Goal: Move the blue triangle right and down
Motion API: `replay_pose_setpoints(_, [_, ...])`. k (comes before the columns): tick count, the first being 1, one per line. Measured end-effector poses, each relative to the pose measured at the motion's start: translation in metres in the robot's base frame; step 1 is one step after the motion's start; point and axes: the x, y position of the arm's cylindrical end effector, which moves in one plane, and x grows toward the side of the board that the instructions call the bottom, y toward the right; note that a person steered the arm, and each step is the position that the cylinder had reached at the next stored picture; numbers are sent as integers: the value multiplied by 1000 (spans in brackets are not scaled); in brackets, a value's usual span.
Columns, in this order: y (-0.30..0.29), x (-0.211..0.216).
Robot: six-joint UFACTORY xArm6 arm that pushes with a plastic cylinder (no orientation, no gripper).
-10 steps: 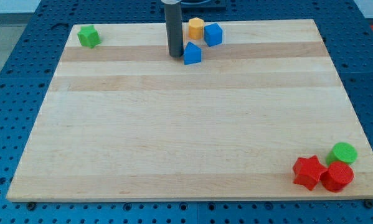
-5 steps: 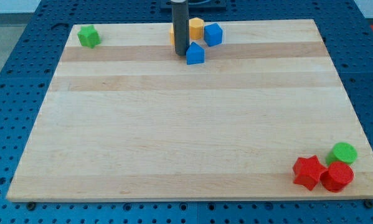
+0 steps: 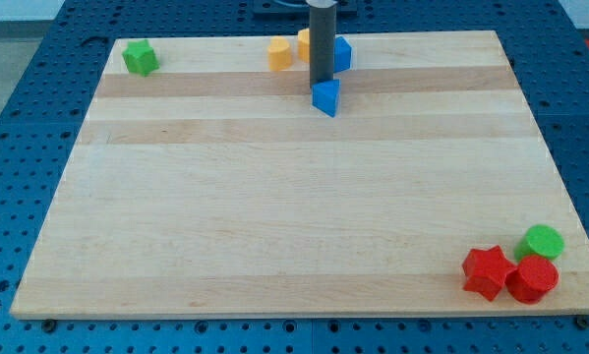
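Note:
The blue triangle (image 3: 325,97) lies on the wooden board (image 3: 294,197) near the view's top, a little right of centre. My tip (image 3: 321,81) sits right at the triangle's upper edge, touching or nearly touching it. The dark rod rises from there and hides part of a blue cube (image 3: 342,53) and part of an orange block (image 3: 303,43) behind it.
A second orange block (image 3: 279,53) lies left of the rod. A green block (image 3: 140,57) sits at the top left corner. At the bottom right corner a red star (image 3: 488,271), a red cylinder (image 3: 532,279) and a green cylinder (image 3: 542,241) cluster together.
My tip has moved right, from the triangle's left side to its top. The blue triangle has slid right and down. A second orange block now shows left of the rod.

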Motion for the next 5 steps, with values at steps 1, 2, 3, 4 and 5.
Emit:
replay_pose_setpoints(1, [0, 4])
replay_pose_setpoints(2, [2, 11])
replay_pose_setpoints(3, [5, 21])
replay_pose_setpoints(4, [6, 33])
replay_pose_setpoints(5, [6, 44])
